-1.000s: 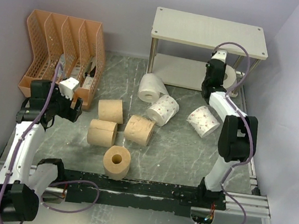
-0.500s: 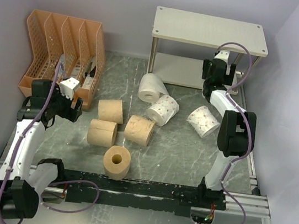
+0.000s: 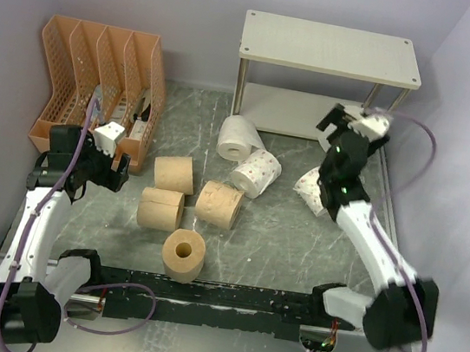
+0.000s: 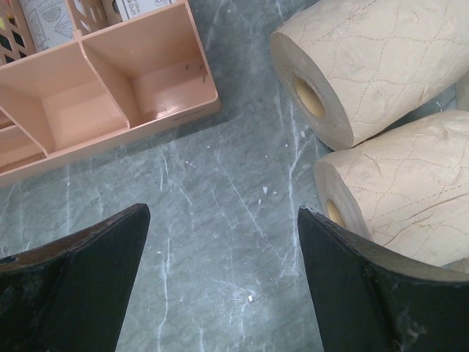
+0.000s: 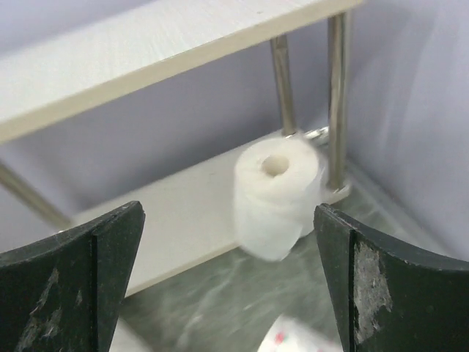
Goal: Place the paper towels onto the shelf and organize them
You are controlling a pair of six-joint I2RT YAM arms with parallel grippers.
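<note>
Step in hand: one placement done. A white roll [image 5: 277,194] stands upright at the right end of the shelf [image 3: 327,47], on the lower board. Right gripper [image 3: 354,123] is apart and clear of it. Left gripper [image 4: 223,271] is apart above the worktop [image 4: 220,183]. Next move, by judgement: grasp the nearby speckled roll [image 3: 310,187].

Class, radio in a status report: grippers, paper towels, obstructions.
Left gripper open, empty. Right gripper open, empty. One white roll on shelf lower board, right end; seven others on table. Shelf approach unobstructed.
</note>
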